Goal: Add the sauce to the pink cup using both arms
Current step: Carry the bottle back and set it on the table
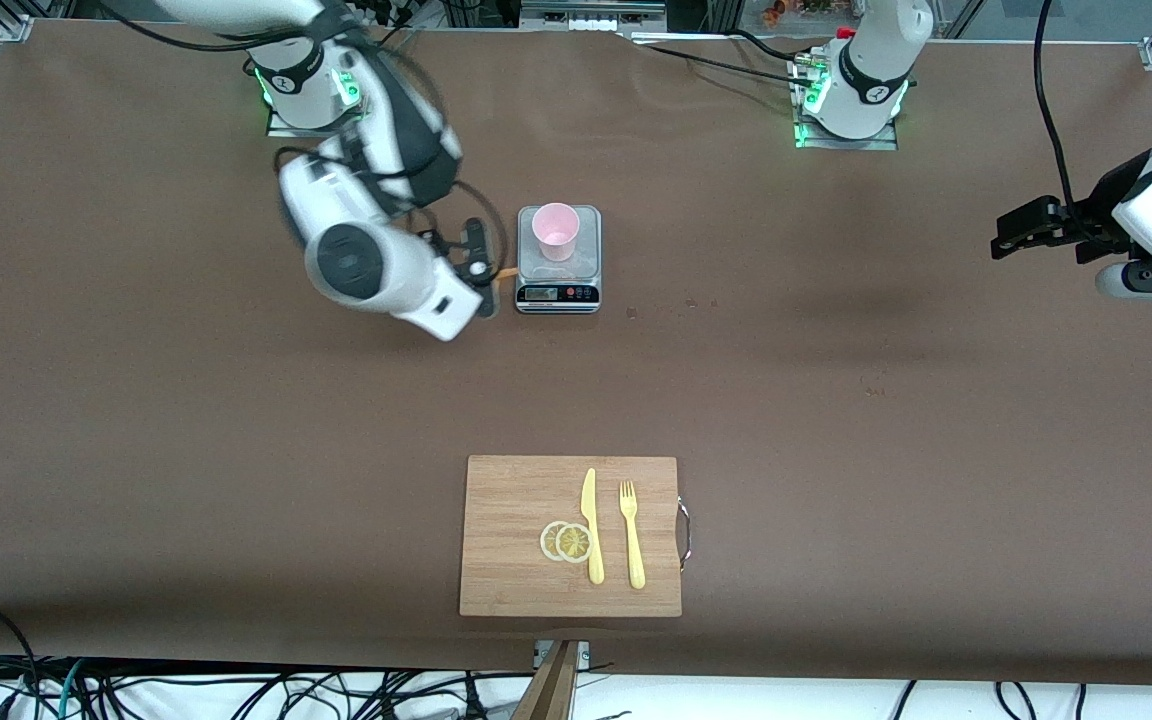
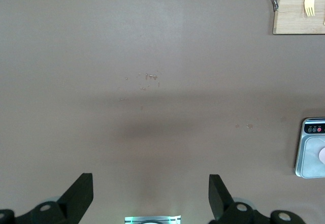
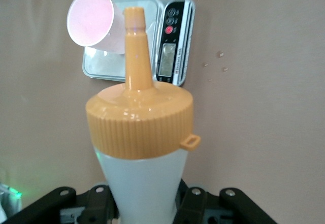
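Note:
The pink cup (image 1: pixel 556 232) stands upright on the steel plate of a small kitchen scale (image 1: pixel 558 292). My right gripper (image 1: pixel 477 264) is beside the scale, toward the right arm's end of the table, shut on the sauce bottle. In the front view only the bottle's orange nozzle (image 1: pixel 507 271) shows, pointing at the scale. In the right wrist view my right gripper (image 3: pixel 144 203) grips the whitish bottle (image 3: pixel 144 183), whose orange cap (image 3: pixel 139 122) points toward the cup (image 3: pixel 94 23). My left gripper (image 1: pixel 1021 230) waits open and empty over bare table at the left arm's end; it also shows in the left wrist view (image 2: pixel 151 193).
A wooden cutting board (image 1: pixel 516 580) lies near the front camera, with two lemon slices (image 1: pixel 566 541), a yellow knife (image 1: pixel 591 525) and a yellow fork (image 1: pixel 632 535) on it. The left wrist view shows the scale's edge (image 2: pixel 304 153) and the board's corner (image 2: pixel 294 10).

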You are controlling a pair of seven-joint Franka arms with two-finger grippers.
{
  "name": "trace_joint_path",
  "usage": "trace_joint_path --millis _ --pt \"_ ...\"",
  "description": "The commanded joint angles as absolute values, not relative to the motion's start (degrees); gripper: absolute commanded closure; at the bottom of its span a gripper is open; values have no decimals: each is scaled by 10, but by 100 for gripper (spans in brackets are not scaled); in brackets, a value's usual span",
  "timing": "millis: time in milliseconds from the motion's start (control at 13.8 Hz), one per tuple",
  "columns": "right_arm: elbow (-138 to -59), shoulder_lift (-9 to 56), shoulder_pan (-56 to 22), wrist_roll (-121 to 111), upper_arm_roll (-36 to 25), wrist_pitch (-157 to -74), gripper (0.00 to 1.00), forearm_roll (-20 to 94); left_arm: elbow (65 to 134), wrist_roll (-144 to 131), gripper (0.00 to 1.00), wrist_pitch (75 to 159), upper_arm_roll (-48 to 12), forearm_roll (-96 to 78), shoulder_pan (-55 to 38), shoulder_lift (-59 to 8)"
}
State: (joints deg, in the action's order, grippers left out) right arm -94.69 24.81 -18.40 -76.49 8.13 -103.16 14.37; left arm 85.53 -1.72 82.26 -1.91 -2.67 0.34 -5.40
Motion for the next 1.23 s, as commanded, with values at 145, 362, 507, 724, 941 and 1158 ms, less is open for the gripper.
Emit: trace_joint_path --millis 145,362,507,724,941,1158 --pt "-970 247 -33 -985 91 -1031 96 309 840 -12 0 815 -18 -17 1 -60" --pt "-973 291 22 -1125 77 -1015 96 397 840 -12 0 815 -18 -17 2 -60" --pt "-975 329 35 -1224 57 -998 96 471 840 -12 0 815 -18 -17 2 -60" --pt "-995 357 40 -1300 15 -940 96 555 840 -12 0 815 -18 -17 1 -60" --pt "-1007 392 59 -1372 -9 -892 96 583 840 -12 0 815 -18 -17 1 -60" --pt "-1019 415 76 -1415 -34 -853 96 590 840 -12 0 815 -18 -17 2 -60"
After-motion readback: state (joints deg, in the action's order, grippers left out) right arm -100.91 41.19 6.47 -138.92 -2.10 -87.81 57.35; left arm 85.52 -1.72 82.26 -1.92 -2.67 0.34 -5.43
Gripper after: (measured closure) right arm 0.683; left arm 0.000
